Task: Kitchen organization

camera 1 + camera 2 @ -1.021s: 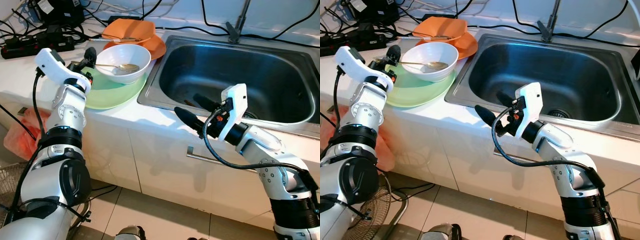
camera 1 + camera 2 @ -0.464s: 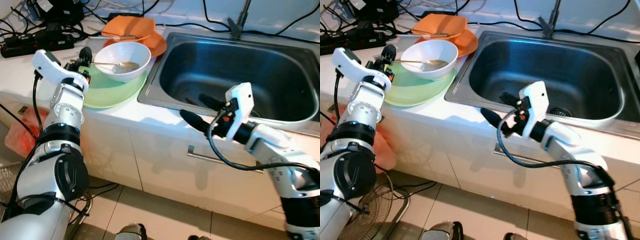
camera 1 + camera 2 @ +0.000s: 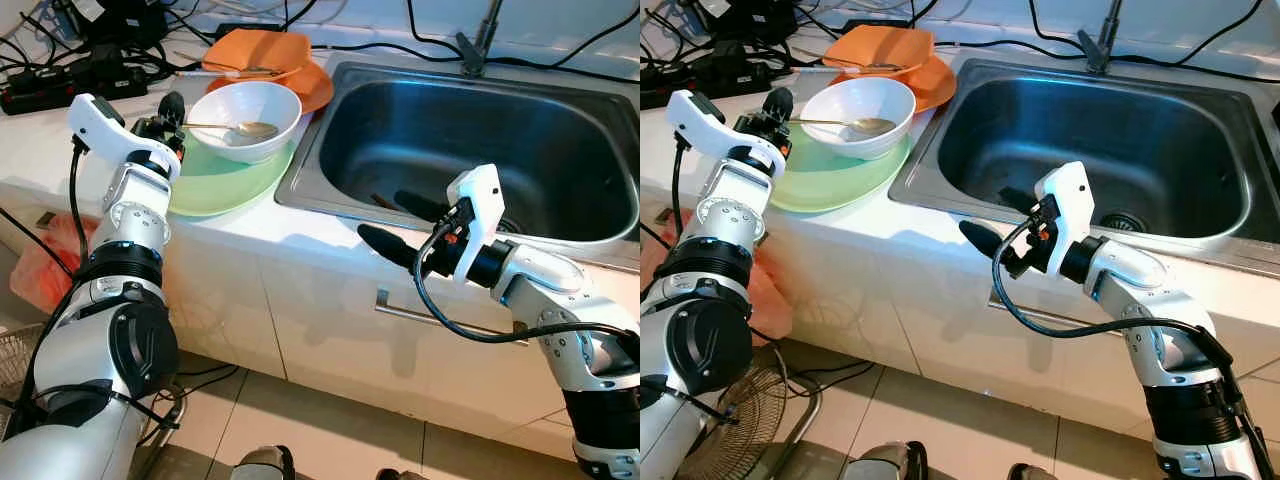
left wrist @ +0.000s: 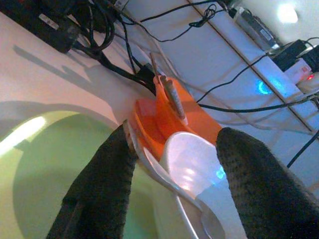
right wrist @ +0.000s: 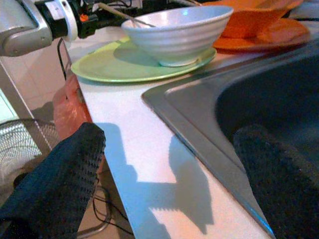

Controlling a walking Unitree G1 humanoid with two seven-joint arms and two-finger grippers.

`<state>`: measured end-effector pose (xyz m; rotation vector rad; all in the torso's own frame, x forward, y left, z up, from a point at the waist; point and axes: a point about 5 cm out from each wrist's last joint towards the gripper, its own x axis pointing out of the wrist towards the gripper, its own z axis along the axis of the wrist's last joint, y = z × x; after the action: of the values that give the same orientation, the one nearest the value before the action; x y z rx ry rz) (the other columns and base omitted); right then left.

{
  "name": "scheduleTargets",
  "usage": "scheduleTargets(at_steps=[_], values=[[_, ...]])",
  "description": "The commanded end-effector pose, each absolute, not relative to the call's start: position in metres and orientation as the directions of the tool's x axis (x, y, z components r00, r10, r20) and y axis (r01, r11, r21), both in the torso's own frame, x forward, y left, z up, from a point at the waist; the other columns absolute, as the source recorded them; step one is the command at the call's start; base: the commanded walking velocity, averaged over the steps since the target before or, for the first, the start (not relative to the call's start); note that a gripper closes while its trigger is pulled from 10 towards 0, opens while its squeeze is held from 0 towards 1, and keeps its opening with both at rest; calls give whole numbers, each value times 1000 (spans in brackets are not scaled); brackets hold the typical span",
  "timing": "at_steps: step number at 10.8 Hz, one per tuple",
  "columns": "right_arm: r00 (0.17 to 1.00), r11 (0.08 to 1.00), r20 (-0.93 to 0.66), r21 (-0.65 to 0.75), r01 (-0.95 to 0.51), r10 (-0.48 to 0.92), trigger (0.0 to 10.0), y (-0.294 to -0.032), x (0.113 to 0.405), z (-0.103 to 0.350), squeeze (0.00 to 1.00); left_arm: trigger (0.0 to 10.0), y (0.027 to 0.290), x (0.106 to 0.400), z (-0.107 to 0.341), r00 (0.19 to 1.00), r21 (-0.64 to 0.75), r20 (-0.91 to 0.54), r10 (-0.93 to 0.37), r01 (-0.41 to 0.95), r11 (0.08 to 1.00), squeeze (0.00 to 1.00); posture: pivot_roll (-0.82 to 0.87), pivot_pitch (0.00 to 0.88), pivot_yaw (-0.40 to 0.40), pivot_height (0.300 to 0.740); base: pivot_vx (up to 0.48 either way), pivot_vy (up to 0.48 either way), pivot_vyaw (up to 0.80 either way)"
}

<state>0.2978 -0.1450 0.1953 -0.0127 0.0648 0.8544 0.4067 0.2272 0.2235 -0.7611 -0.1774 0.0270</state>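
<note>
Shifted slightly, left gripper hovers beside white ribbed bowl [image 3: 248, 118].

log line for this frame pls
left gripper: open, at spoon handle by white bowl on green plate | right gripper: open, over sink front edge

**White counter with a sunken sink**

A white counter [image 3: 250, 225] runs along the wall, with a steel sink [image 3: 480, 150] set into it. Beside the sink's rim lies a green plate [image 3: 220, 180]. Behind it, near the wall, sits an orange plate [image 3: 315, 92]. Black cables [image 3: 60, 80] and power strips [image 3: 35, 100] lie on the counter's far corner.
</note>
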Motion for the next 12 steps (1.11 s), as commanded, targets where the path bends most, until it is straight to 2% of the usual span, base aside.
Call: scheduleTargets(at_steps=[1, 12], values=[[636, 639, -77, 8, -769, 768, 10000, -144, 298, 194, 0, 0, 227, 409, 235, 980, -689, 180, 85, 63, 722, 0, 103, 124, 68, 740, 0, 0, 0], [611, 614, -83, 17, -789, 787, 10000, -137, 297, 189, 0, 0, 230, 408, 240, 974, -699, 202, 105, 68, 712, 0, 116, 128, 69, 740, 0, 0, 0]])
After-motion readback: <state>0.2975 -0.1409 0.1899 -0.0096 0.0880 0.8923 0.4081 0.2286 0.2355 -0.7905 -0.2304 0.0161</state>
